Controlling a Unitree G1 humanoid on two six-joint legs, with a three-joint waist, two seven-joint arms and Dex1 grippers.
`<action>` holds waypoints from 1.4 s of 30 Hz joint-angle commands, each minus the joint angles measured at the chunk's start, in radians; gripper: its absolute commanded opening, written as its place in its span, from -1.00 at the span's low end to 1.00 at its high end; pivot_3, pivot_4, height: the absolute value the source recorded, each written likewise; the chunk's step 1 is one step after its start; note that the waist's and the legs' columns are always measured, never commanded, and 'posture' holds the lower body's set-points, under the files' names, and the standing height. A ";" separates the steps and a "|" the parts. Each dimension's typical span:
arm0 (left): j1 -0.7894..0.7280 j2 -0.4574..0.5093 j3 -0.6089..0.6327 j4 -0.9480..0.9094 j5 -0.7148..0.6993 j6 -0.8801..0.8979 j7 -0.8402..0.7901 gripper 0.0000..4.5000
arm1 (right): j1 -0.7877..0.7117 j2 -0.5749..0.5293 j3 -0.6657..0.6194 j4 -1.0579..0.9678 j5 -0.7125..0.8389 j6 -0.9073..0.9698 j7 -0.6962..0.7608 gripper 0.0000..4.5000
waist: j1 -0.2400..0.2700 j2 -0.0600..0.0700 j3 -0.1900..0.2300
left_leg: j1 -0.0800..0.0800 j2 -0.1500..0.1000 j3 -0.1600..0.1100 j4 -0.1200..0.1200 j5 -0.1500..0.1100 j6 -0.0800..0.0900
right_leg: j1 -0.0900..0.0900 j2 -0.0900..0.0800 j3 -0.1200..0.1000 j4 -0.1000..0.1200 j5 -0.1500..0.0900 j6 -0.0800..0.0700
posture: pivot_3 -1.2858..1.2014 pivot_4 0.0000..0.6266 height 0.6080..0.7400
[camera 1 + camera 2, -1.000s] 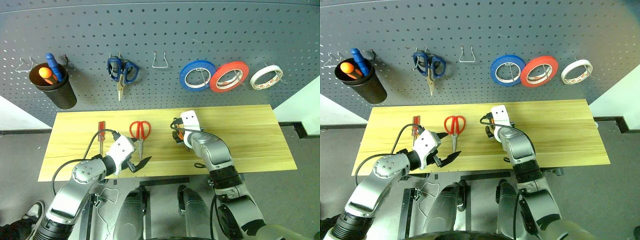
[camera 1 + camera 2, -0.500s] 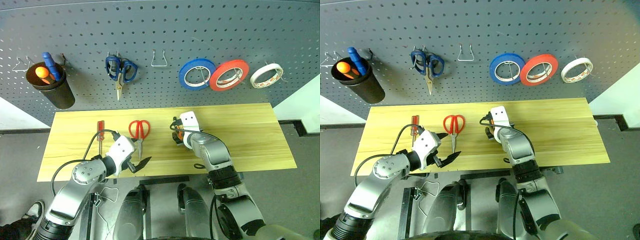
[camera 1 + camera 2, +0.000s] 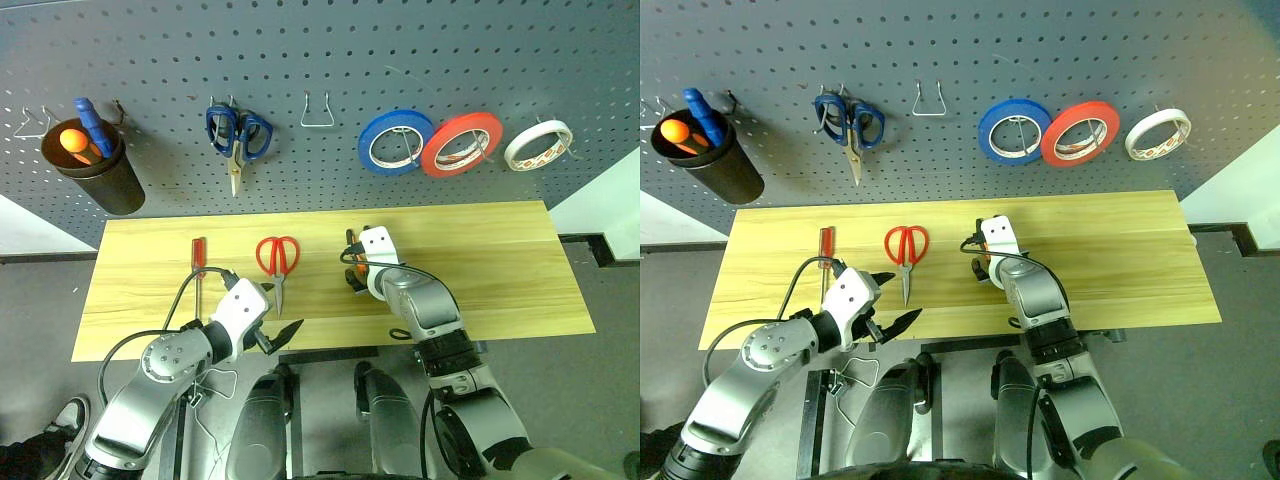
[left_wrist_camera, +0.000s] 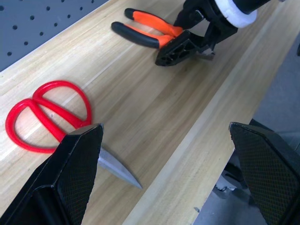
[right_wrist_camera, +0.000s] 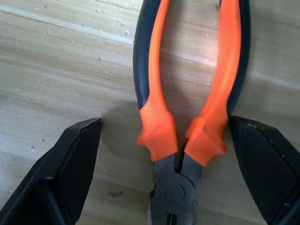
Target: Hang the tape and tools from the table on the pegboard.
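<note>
Closing the right gripper's (image 5: 171,154) wide-open jaws squarely on the pliers (image 5: 187,108) near the pivot, flat on the tabletop (image 3: 480,260), should work; left gripper (image 4: 164,164) is open too, empty.

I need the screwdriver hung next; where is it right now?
The screwdriver lies on the table toward its left end, left of the red scissors, below the black cup.
</note>
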 commanded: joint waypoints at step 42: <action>0.007 -0.011 0.013 -0.043 -0.008 0.001 0.050 1.00 | -0.006 -0.006 0.009 -0.007 0.010 -0.150 0.129 0.12 | 0.006 0.000 0.000 | 0.000 0.000 0.000 -0.002 0.000 0.000 | -0.001 0.000 0.000 0.000 0.000 0.001 | 0.15 0.10 0.64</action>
